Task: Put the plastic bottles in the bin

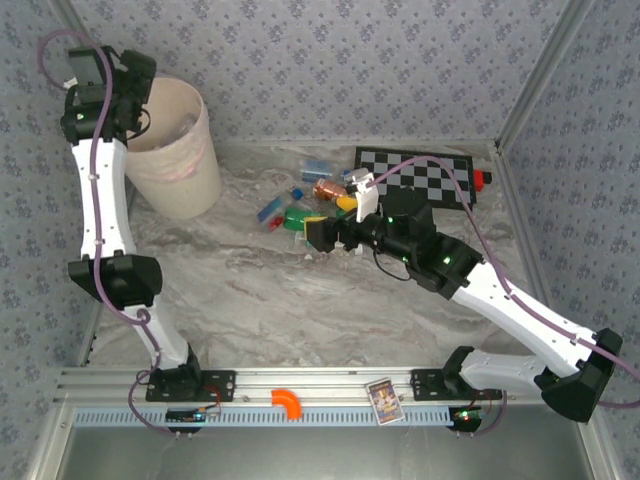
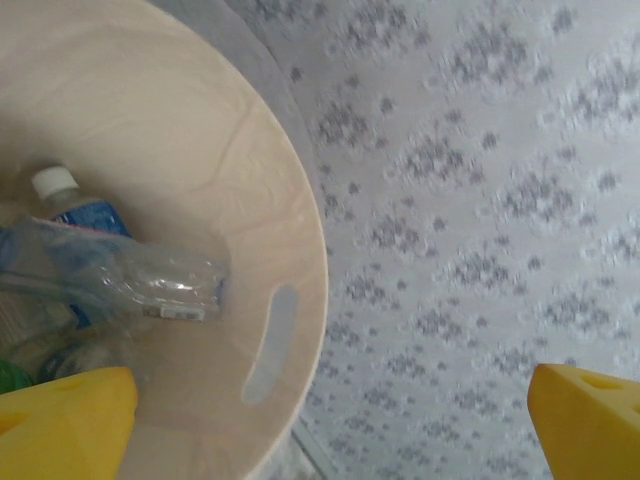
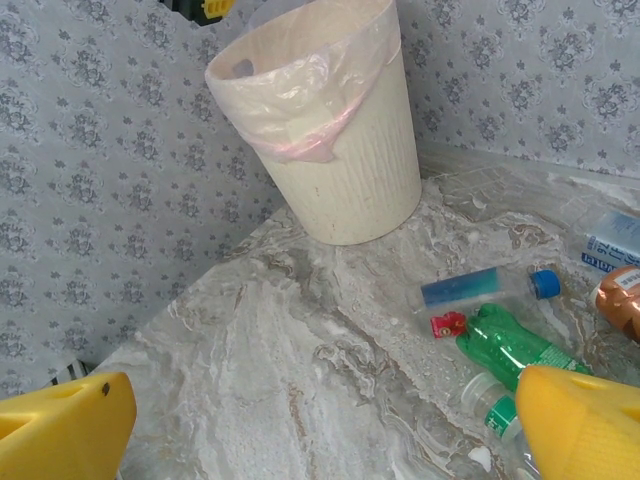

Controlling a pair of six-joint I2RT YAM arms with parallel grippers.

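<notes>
Fingers (image 2: 62, 420) of the left gripper (image 2: 325, 435) stand spread wide with nothing between them, hanging over the mouth of the bin (image 2: 305, 270). The bin stands in the far left corner of the bench (image 1: 250, 290) (a clear liner (image 3: 300, 95) is folded over its rim). Inside it a clear bottle with a white cap and blue label (image 2: 85, 212) lies against the wall, and a crushed clear bottle (image 2: 160, 285) lies across it.

The right gripper (image 3: 320, 440) is also wide apart and empty, high over the middle of the bench and facing the bin. Just ahead of one of its fingers (image 3: 585, 425) lies a green bottle (image 3: 515, 345). A clear bottle with a blue cap (image 3: 490, 285) lies beyond that, and a copper-coloured bottle (image 3: 620, 300) sits at the picture's edge.

From above, the loose plastic bottles (image 1: 305, 205) cluster near the middle of the far edge, just beside the checkerboard (image 1: 415, 178) and well apart from the bin.
</notes>
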